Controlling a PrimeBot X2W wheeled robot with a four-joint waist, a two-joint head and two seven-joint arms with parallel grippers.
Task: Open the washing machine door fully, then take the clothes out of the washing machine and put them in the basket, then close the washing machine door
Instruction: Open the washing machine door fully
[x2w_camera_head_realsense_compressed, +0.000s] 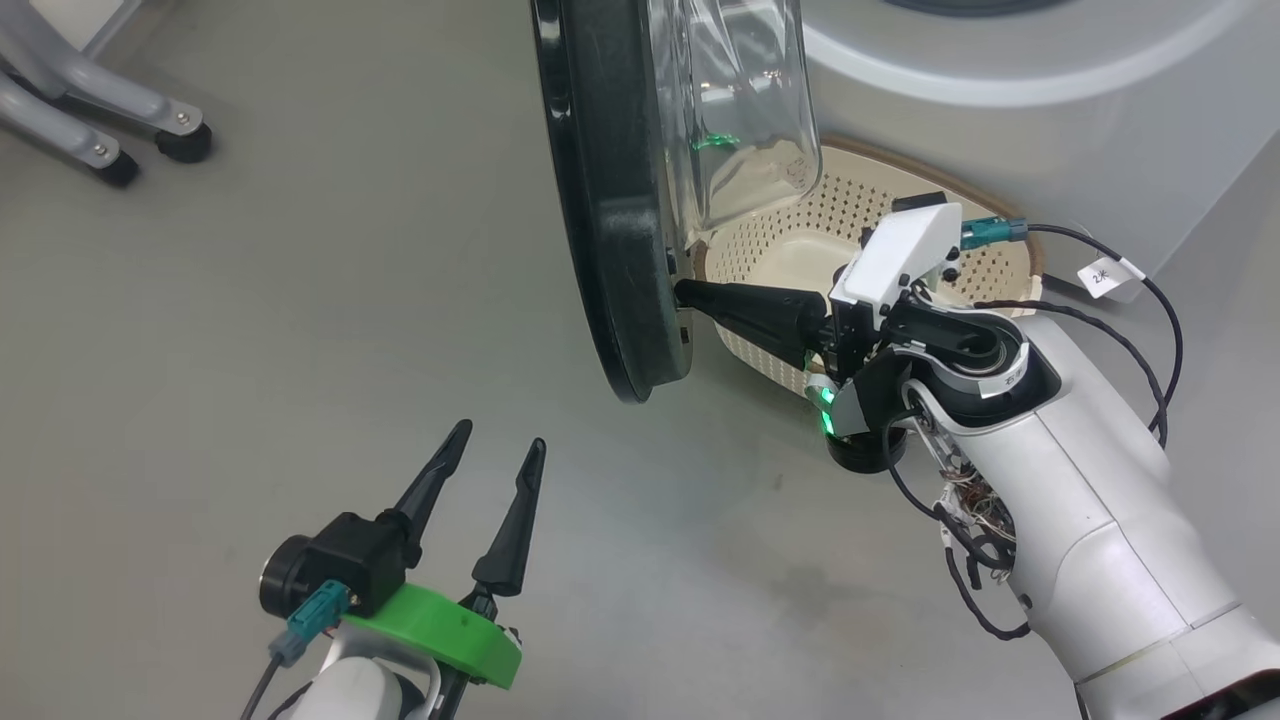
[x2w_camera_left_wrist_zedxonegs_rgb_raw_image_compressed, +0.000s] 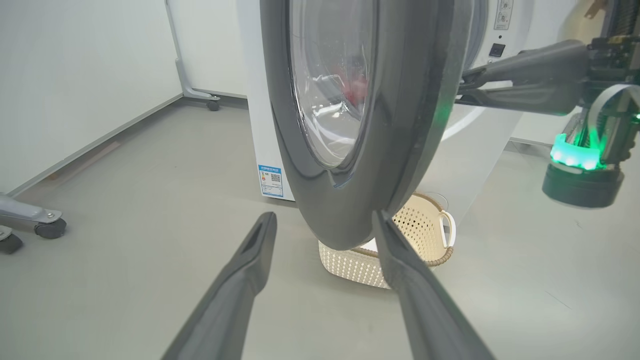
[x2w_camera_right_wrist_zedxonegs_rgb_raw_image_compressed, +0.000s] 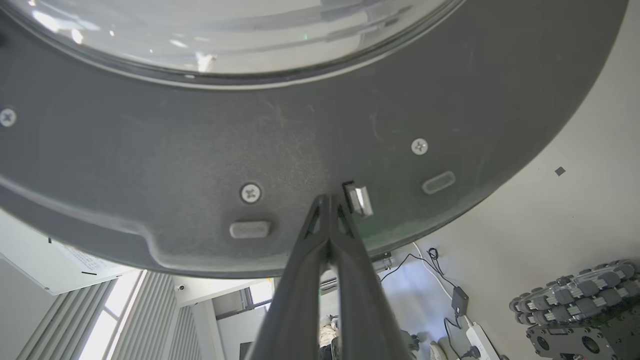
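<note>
door (x2w_camera_head_realsense_compressed: 600, 200) stands part-open left of the basket (x2w_camera_head_realsense_compressed: 780, 225), so the right end effector (x2w_camera_head_realsense_compressed: 690, 293), fingers together on its inner rim, should push steadily left without slipping, while the left end effector (x2w_camera_head_realsense_compressed: 500, 438) hangs with fingers apart.

1. You are seeing the washing machine door (x2w_camera_left_wrist_zedxonegs_rgb_raw_image_compressed: 320, 215) showing a glossy black rim around clear glass.
2. The washing machine (x2w_camera_left_wrist_zedxonegs_rgb_raw_image_compressed: 252, 125) is showing plain white, and a small blue sticker (x2w_camera_left_wrist_zedxonegs_rgb_raw_image_compressed: 270, 181) is marking its front.
3. The clothes (x2w_camera_left_wrist_zedxonegs_rgb_raw_image_compressed: 357, 90) are glowing red through the glass.
4. The basket (x2w_camera_head_realsense_compressed: 860, 200) is showing cream, patterned all over with small holes, under a brown rim.
5. The left gripper (x2w_camera_head_realsense_compressed: 500, 435) is showing black fingers above a bright green collar (x2w_camera_head_realsense_compressed: 440, 630).
6. The right gripper (x2w_camera_head_realsense_compressed: 685, 293) is showing black, with a green light (x2w_camera_head_realsense_compressed: 826, 410) glowing behind it.
7. The floor (x2w_camera_head_realsense_compressed: 300, 300) is showing even grey.
</note>
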